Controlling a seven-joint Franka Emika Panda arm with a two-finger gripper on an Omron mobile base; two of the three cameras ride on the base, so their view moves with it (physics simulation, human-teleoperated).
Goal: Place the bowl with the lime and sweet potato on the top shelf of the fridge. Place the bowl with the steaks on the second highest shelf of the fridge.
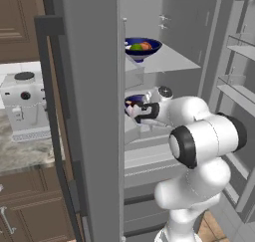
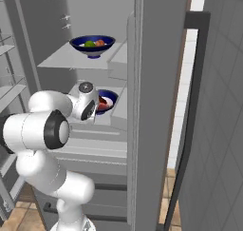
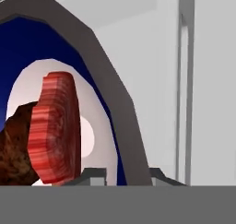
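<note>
The bowl with the steaks (image 2: 107, 101) sits on the second highest shelf (image 2: 90, 125) at frame centre, directly ahead of the gripper (image 3: 123, 176). In the hand view its grey rim rises between the two fingertips, so the gripper seems pinched on that rim, though contact is hard to confirm. The bowl with the lime (image 1: 136, 47) and sweet potato (image 1: 146, 45) rests on the top shelf (image 1: 164, 61), above.

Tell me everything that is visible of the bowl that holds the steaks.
The bowl with the steaks is round, deep blue inside with a white bottom, with a grey rim. It sits upright on the second highest shelf of the open fridge, below the bowl with the lime and sweet potato. It holds red-pink and dark brown steaks, one standing on edge. The gripper is shut on its rim, one fingertip on each side.
</note>
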